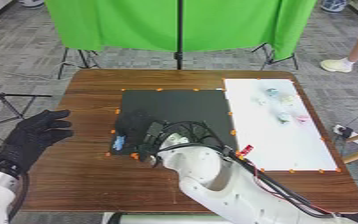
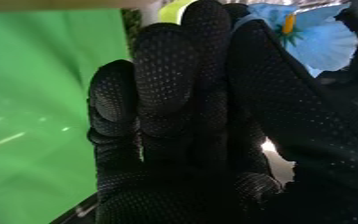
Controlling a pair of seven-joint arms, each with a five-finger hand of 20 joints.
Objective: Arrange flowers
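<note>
My right hand (image 1: 137,124) is low over the left part of the black mat (image 1: 189,102). A blue flower (image 1: 119,142) shows beside it at the mat's left edge. In the right wrist view, the thumb of my right hand (image 2: 180,100) presses against the fingers, and the blue flower (image 2: 328,44) with a yellow centre sticks out past the thumb tip; its stem is hidden. My left hand (image 1: 38,137) stays left of the mat, fingers relaxed. Light blue (image 1: 271,92), pale yellow (image 1: 288,100) and pink (image 1: 302,118) flowers lie on the white board (image 1: 273,150).
Small orange markers line the mat and the white board. My right forearm crosses the front of the brown table (image 1: 91,192). A green cloth (image 1: 122,25) hangs behind the table's back edge, with a dark stand pole (image 1: 180,35) before it.
</note>
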